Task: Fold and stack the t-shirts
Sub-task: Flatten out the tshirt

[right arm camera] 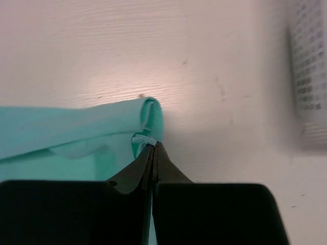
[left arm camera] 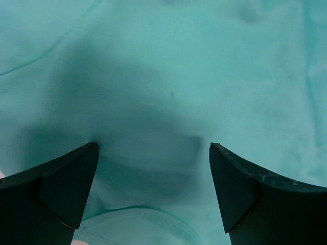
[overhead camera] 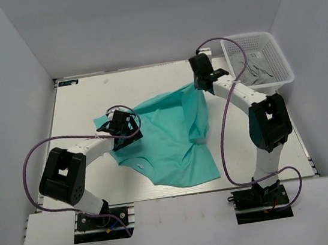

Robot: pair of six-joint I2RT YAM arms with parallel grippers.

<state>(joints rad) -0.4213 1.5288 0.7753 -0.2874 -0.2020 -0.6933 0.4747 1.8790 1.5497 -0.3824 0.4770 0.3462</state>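
Turquoise t-shirt (overhead camera: 172,139), diagonal, pinched corner far-right

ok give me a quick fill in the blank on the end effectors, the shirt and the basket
1. The right end effector is ____ on a bunched edge of the turquoise t-shirt.
2. The left end effector hangs over the t-shirt with its jaws ____.
3. The white mesh basket stands at the far ____ corner of the table.

Missing words: shut; open; right
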